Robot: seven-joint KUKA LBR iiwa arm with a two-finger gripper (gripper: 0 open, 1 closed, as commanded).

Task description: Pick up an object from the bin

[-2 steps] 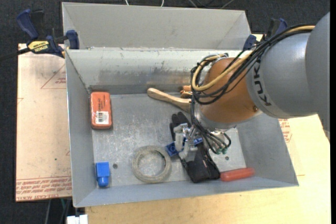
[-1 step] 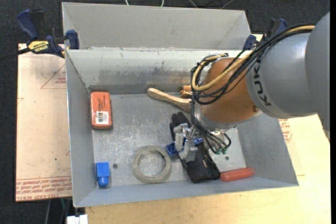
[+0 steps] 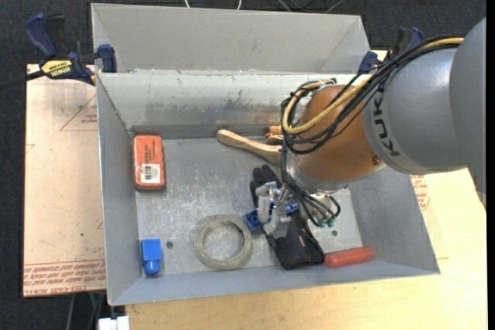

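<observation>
Here, the gripper point(image 3: 272, 209) hangs low over a black block point(image 3: 298, 250), near right in the bin point(image 3: 193, 106); whether its jaws are apart cannot be told. The block could perhaps get pinched, or slip.

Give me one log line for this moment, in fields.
gripper: low in bin, view's lower right | next to it: black object | nearby: tape ring, red stick | held: nothing visible
</observation>
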